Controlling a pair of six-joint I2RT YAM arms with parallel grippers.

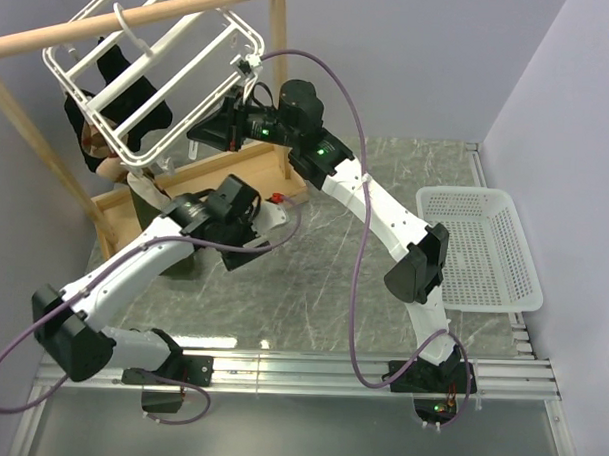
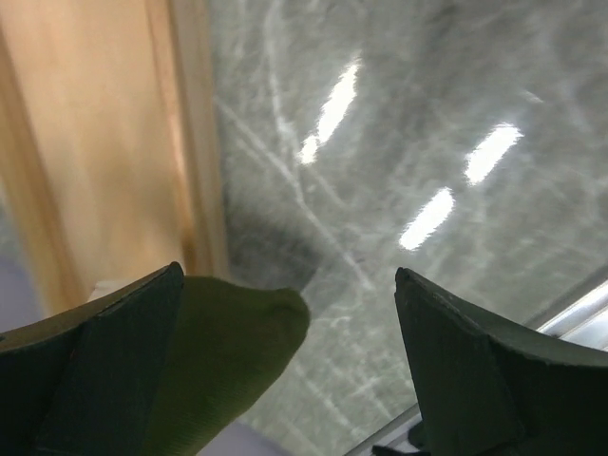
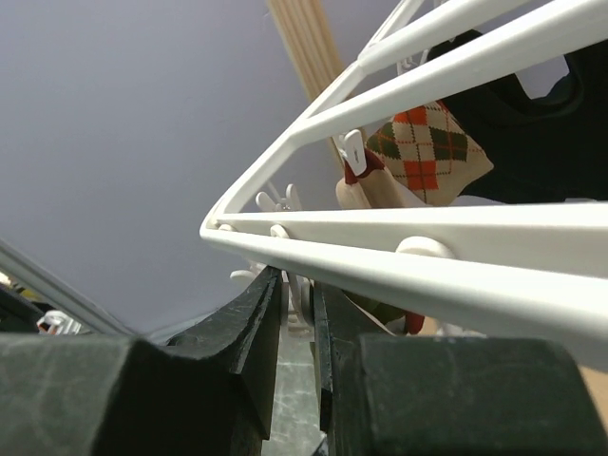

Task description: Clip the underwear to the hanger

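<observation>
Olive-green underwear sits against the inner face of the left finger in the left wrist view, low over the grey marble desk and next to the wooden stand base. Left gripper: jaws spread wide, clamping nothing; the cloth touches one finger only. Right gripper is up at the lower edge of the white hanger, jaws almost closed w/ a small white clip in the narrow gap. The hanger hangs tilted from the wooden rail. A black garment w/ an argyle patch is pegged on it. White mesh basket is at the right side of the desk, right beside the right arm's elbow.
</observation>
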